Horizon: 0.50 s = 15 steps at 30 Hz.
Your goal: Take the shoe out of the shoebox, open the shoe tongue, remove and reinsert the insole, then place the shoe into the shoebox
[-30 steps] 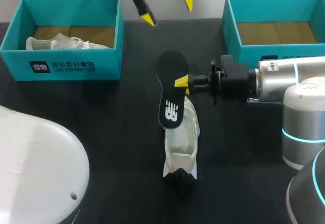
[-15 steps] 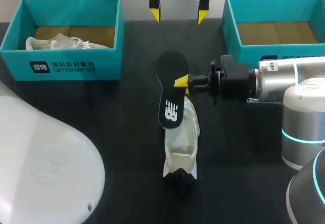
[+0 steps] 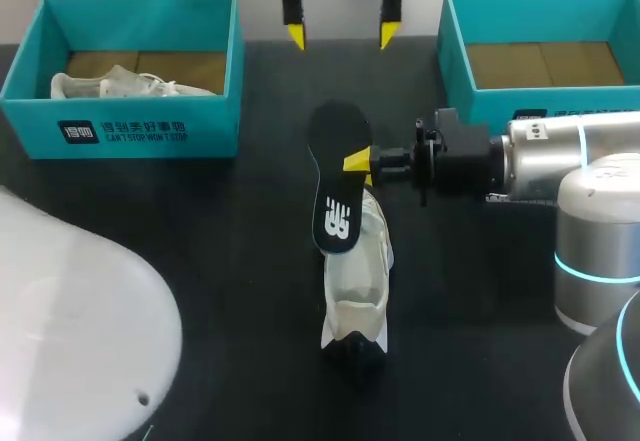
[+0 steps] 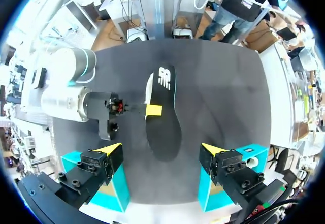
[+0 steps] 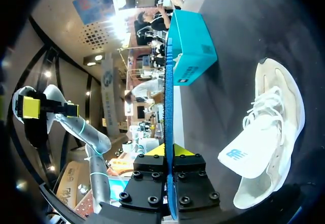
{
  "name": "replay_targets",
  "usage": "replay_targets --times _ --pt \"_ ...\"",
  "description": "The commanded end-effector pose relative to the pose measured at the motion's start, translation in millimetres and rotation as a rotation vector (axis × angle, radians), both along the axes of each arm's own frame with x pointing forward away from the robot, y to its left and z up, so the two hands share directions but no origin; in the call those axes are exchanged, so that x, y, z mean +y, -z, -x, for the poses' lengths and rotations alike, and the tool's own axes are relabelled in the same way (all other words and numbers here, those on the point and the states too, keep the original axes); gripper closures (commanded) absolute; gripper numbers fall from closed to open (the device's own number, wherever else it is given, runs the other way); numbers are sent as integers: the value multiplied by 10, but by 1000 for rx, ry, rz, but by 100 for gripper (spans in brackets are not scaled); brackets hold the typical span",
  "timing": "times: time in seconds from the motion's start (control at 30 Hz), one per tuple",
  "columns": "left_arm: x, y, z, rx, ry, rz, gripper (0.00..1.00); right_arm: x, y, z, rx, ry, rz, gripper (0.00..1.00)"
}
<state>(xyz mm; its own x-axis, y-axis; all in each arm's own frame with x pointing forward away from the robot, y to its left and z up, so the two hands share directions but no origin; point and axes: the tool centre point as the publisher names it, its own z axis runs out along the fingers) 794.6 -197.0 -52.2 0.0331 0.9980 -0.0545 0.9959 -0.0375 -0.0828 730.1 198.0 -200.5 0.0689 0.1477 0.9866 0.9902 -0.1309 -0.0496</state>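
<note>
Squared up since a second ago over the far edge of the table (image 3: 250, 291): left gripper (image 3: 340, 36), fingers wide, empty. Mid-table, between left shoebox (image 3: 120, 131) and right shoebox (image 3: 470, 101), white shoe (image 3: 357, 281). Over its far end, black insole (image 3: 330, 141), held flat, clamped in right gripper (image 3: 362, 168).

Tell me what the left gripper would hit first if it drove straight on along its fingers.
Most likely the insole: it lies dead ahead between the left gripper's open fingers, held up off the table by the right gripper. How far off it is I cannot tell.
</note>
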Motion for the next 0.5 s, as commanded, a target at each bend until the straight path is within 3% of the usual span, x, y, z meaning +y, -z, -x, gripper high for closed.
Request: replay_targets --times 0.03,0.23,0.5 --pt "323 24 226 -179 -98 937 0 15 -6 4 2 1 5 100" --pt "532 136 283 -150 -135 1362 0 15 -6 4 2 1 5 100" --pt "661 302 392 -187 -94 1743 0 15 -6 4 2 1 5 100"
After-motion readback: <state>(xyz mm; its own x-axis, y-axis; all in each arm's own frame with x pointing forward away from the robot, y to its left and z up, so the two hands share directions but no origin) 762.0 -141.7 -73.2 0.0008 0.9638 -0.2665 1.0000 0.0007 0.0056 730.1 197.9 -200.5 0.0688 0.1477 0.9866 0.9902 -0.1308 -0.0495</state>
